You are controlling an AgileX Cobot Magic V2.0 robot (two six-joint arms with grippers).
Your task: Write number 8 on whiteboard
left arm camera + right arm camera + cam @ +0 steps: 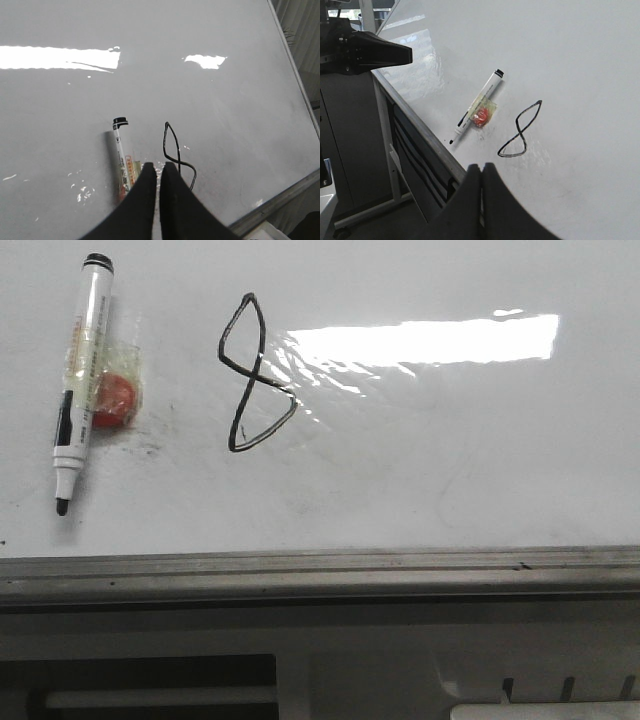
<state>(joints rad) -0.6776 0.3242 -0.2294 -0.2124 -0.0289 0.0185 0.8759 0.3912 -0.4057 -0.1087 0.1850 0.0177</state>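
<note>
A black hand-drawn number 8 (pixel 255 375) stands on the whiteboard (pixel 450 460). It also shows in the left wrist view (pixel 175 152) and the right wrist view (pixel 521 131). A white marker pen (pixel 80 380) with a black cap end and bare tip lies left of the 8, beside a red blob in clear wrap (pixel 115 400). My left gripper (pixel 158 166) is shut and empty, held back off the board's near edge. My right gripper (pixel 481 167) is shut and empty near the board's front edge. Neither gripper shows in the front view.
The grey metal edge strip (pixel 320 568) runs along the board's near side. Bright light glare (pixel 420 340) lies right of the 8. Faint black smudges (pixel 150 448) sit near the red blob. The left arm's dark body (pixel 365 52) shows in the right wrist view.
</note>
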